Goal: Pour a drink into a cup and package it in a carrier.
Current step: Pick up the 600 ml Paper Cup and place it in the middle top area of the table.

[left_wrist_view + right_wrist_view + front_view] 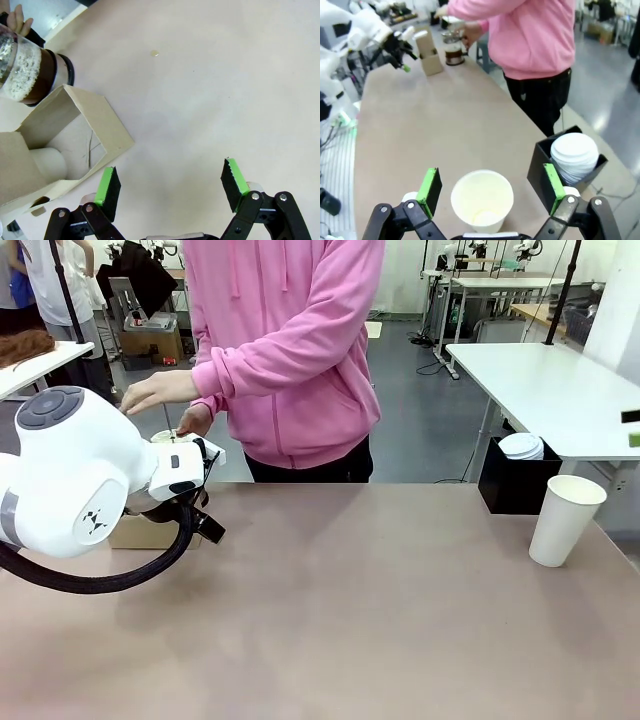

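At the table's right edge, tall white tapered paper cup, lidless, right gripper spread wide over it; at the left edge, left gripper likewise spread, just beside small brown cardboard carrier; beyond, dark brown drink in clear glass press jug, in a person's hand

No readable text or numbers anywhere; just a small dark logo mark on the left arm
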Robot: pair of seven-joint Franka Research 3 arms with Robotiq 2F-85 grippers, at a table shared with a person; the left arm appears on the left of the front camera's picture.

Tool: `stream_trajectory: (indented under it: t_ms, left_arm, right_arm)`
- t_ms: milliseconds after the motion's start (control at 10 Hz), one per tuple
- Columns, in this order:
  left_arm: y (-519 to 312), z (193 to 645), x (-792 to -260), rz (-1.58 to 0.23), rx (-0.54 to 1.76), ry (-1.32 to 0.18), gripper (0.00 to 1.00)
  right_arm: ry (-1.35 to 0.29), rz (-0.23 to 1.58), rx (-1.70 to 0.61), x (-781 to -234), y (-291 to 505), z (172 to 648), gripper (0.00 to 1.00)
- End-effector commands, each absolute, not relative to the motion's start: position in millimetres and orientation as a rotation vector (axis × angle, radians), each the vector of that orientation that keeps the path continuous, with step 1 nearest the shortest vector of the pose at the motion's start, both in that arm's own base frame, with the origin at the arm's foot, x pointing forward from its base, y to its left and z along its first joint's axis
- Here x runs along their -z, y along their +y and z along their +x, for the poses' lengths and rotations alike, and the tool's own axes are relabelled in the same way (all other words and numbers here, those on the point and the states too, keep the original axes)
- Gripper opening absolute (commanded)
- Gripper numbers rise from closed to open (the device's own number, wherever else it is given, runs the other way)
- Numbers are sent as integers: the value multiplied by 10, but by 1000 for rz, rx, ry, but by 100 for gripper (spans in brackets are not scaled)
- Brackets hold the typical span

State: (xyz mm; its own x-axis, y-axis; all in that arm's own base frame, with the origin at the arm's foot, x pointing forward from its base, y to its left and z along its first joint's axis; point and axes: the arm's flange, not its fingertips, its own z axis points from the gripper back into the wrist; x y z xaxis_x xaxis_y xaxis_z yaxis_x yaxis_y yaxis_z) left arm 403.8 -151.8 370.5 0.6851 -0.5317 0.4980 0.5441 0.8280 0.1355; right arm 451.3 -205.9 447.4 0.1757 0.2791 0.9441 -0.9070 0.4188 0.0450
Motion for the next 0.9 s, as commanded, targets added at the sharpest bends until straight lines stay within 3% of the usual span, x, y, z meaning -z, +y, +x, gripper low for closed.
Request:
stream_trajectory:
  t_ms: [0,400,600,800]
  left_arm:
    - [-1518,4035,-3706,-25,603,-550,100]
    - [-1518,4035,-3706,-25,603,-550,100]
    - [-1518,4035,-3706,-25,603,-550,100]
    - [-1518,4035,-3706,-25,603,-550,100]
  right_arm:
    - [-1158,808,-966,-3981,-2364,4762,100]
    - [-1255,884,-946,-3197,-2492,4602,100]
    - [-1293,869,-909,-3074,-2409,4591,100]
    - [-1231,895,-916,-3029,-2449,4579,100]
